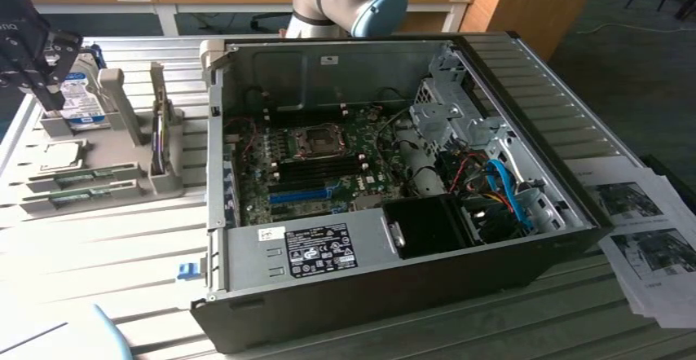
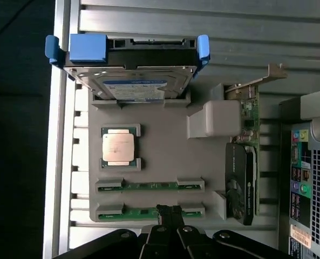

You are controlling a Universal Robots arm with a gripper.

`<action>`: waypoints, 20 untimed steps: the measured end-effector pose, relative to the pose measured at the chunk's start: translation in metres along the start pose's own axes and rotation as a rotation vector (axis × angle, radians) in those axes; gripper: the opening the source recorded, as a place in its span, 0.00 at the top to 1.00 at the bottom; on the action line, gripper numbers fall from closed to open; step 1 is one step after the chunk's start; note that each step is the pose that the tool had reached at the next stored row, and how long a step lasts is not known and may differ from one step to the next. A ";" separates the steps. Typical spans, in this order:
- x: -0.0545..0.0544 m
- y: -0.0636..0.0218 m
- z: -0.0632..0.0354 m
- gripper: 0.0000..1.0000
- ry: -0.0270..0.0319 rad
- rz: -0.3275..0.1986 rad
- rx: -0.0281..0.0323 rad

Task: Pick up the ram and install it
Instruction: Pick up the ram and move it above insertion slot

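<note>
Slatted metal desk (image 1: 142, 246) carrying an open computer case (image 1: 435, 295) on its side, motherboard (image 1: 315, 160) exposed, long blue slot (image 1: 299, 195) near the board's front edge. Printed sheets (image 1: 653, 238) at the exterior view's right, just beside the case. Robot arm (image 1: 348, 2) rising behind the case.

Grey parts tray (image 1: 114, 169) at the exterior view's left, just beside the case. Contents, in order along the tray:
- Hard drive (image 2: 133, 81) in a blue-cornered carrier, propped at a tilt at one end.
- Bare processor (image 2: 118, 147), flat in a square recess.
- Two thin green sticks, parallel and near each other, each seated in its own narrow slot between grey end blocks.

Graphics card (image 2: 240, 183) standing on edge along the tray side nearest the case.

Ram (image 2: 128, 214) – the stick farthest from the hard drive, at the tray's outer end, seated in its slot and not yet lifted. Second stick (image 2: 149, 185) between the ram and the processor.

Jaws clenched together, grasping nothing, hanging above the tray. Tips seen in the wrist view across the middle of the ram, and in the exterior view over the hard-drive end of the tray.
</note>
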State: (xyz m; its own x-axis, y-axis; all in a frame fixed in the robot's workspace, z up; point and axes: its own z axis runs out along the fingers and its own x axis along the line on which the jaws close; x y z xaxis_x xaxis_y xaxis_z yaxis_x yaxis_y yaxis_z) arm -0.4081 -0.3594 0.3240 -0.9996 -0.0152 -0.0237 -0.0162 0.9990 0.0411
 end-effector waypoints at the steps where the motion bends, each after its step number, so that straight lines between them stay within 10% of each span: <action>1: 0.000 0.0000 0.0000 0.91 0.0005 -0.011 -0.0002; 20: 0.000 0.0000 0.0000 0.91 0.0098 -0.235 -0.0055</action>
State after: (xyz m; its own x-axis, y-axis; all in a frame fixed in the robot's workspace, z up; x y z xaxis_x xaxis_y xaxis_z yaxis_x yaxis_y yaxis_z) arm -0.4081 -0.3594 0.3241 -0.9685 -0.2478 -0.0236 -0.2486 0.9677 0.0411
